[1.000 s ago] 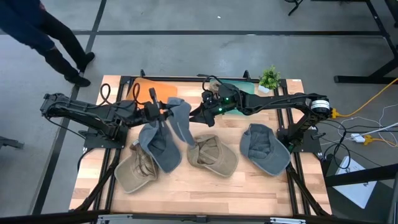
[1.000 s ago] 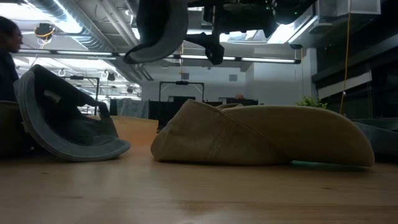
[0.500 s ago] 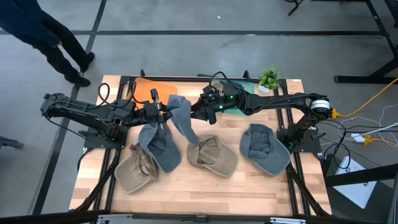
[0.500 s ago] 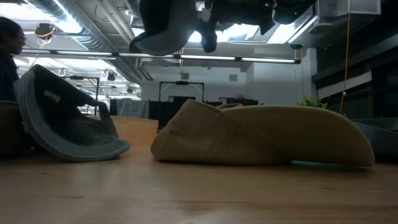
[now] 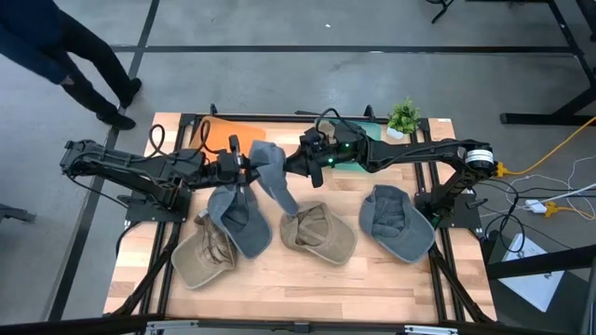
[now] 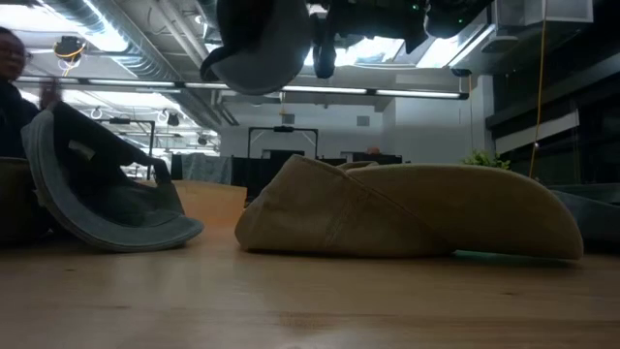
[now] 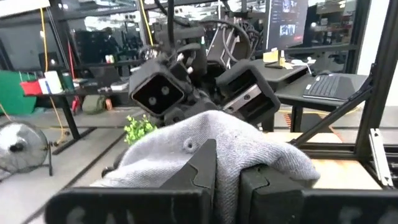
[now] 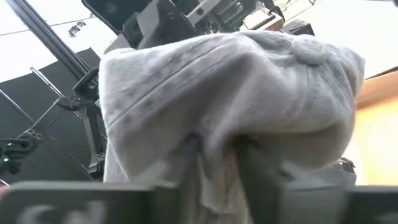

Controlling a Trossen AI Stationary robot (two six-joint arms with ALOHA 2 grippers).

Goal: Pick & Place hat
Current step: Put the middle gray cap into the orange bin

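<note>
Two claws pinch soft grey hat (image 5: 270, 172).

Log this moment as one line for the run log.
gray hat held above table | left tool shut on it | right tool gripping opposite side | handover underway

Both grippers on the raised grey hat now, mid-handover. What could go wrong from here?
1. The left gripper and right gripper both pinch the grey hat from opposite sides; if they pull apart before one lets go, the fabric may stretch or tear free.
2. The right fingers hold only a fold of cloth; that grip may slip.
3. A drop would likely land on the grey-blue hat or tan hat below.
</note>
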